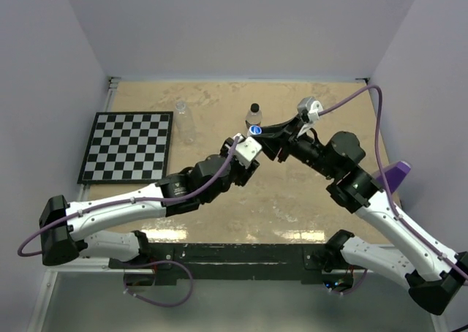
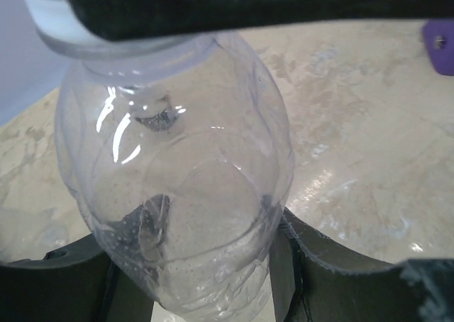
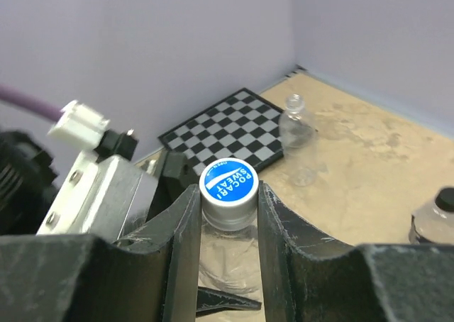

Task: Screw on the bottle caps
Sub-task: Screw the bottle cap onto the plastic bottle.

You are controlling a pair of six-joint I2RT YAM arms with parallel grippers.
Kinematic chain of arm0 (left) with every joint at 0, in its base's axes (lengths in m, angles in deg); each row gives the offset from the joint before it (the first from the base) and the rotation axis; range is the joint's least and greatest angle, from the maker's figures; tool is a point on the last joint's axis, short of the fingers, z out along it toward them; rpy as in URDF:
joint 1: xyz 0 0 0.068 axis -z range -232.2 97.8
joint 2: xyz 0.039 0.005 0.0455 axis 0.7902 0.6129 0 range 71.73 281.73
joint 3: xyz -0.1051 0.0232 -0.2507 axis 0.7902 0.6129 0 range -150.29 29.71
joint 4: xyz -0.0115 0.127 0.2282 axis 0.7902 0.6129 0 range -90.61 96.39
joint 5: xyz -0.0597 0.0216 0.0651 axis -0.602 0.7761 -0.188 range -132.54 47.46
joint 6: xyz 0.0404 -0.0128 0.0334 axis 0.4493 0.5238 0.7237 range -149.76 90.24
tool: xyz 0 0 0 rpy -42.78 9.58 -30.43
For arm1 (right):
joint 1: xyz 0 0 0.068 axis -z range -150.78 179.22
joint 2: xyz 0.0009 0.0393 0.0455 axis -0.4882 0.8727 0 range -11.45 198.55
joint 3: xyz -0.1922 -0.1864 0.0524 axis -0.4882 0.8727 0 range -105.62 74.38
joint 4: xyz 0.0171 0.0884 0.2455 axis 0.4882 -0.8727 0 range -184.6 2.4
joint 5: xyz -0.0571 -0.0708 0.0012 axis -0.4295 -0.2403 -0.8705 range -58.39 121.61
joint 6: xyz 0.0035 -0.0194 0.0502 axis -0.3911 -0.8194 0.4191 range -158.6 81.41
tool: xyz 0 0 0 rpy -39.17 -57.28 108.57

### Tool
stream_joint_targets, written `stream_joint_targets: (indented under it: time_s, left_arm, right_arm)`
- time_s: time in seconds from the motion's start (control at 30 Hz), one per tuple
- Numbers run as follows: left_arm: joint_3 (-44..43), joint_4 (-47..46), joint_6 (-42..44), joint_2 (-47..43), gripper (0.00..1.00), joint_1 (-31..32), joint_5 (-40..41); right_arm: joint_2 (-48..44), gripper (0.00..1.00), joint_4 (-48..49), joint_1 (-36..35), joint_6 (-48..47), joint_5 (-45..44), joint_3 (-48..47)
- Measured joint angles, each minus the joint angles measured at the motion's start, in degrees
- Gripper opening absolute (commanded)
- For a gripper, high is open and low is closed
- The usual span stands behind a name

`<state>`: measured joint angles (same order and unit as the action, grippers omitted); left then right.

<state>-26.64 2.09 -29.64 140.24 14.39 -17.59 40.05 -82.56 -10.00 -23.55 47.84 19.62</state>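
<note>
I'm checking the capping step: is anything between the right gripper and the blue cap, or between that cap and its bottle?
Nothing visible. The right gripper closes directly on the blue cap, and the cap sits on the neck of the bottle held by the left gripper.

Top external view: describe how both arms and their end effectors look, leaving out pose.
Both the left arm and right arm have white links with black joints and bases. A purple cable runs along each. The right end effector has two flat black fingers, scuffed at the edges.
</note>
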Motion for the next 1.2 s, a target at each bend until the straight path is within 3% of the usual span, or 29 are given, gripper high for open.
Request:
stream_joint_targets:
  time_s: [0.13,0.3,0.4,0.53,0.67,0.9,1.2]
  left_arm:
    - [-0.11,-1.57,-0.63,3.5,0.0,1.57,8.46]
    - [-0.09,-1.07,-0.52,4.74,0.0,1.7,10.99]
    - [0.68,-1.79,-0.39,2.62,0.0,0.33,6.38]
    - [4.81,-2.8,-0.22,-4.17,0.0,-6.21,-6.73]
    - [6.78,-2.54,0.57,-9.11,0.0,-13.38,-20.7]
    - [6.78,-2.19,3.02,-10.19,0.0,-17.05,-43.41]
    - [6.38,-1.6,5.33,-6.95,0.0,-17.44,-58.05]
  right_arm:
    - [0.13,0.0,0.52,-0.81,2.91,-7.43,2.34]
    - [-1.57,0.37,3.13,-0.83,5.05,-9.46,5.55]
    - [-2.95,0.54,3.13,-0.81,4.59,-9.31,5.51]
    - [-4.13,0.64,2.69,0.72,2.93,-7.63,5.18]
    - [-5.4,0.68,3.23,4.5,1.95,-0.44,5.16]
    - [-4.61,0.7,10.73,8.79,3.17,18.95,4.74]
    - [-1.53,0.66,16.24,8.79,4.76,33.07,3.13]
